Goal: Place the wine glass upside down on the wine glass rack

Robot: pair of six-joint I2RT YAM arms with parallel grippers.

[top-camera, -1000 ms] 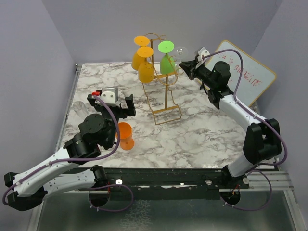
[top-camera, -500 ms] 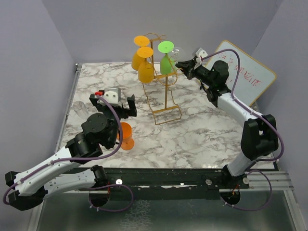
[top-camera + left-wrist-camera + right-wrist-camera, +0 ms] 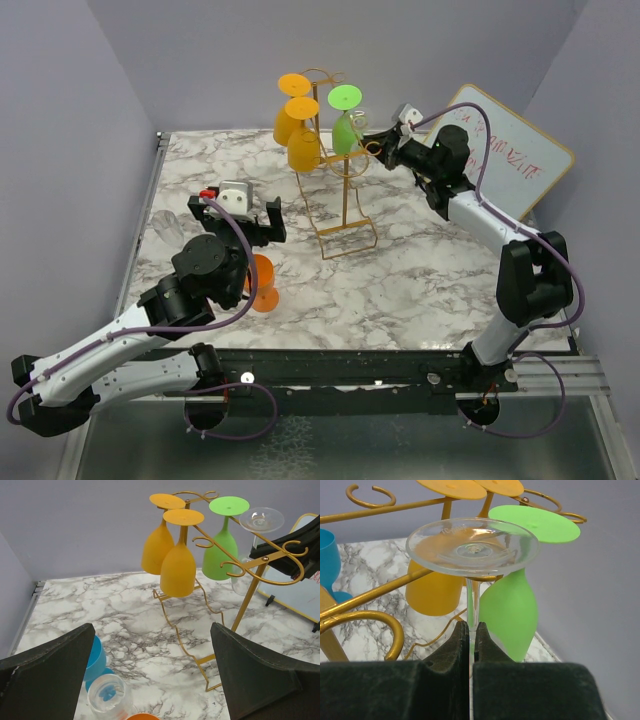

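The golden wire rack [image 3: 345,205] stands at the table's back middle, with two orange glasses [image 3: 298,135] and a green glass [image 3: 346,125] hanging upside down. My right gripper [image 3: 380,142] is shut on the stem of a clear wine glass [image 3: 472,550], held upside down with its foot up, right beside the green glass [image 3: 509,605] and a rack arm [image 3: 367,597]. The clear glass also shows in the left wrist view [image 3: 260,521] at the rack's right arm. My left gripper [image 3: 238,212] is open and empty, above an orange glass [image 3: 262,283] on the table.
A whiteboard [image 3: 510,160] leans at the back right. A blue cup [image 3: 95,657] and a clear glass [image 3: 106,696] sit on the table's left side. The purple walls close in on both sides.
My right gripper has moved the clear glass slightly leftward at the rack, up against the green glass. My left arm has shifted slightly.
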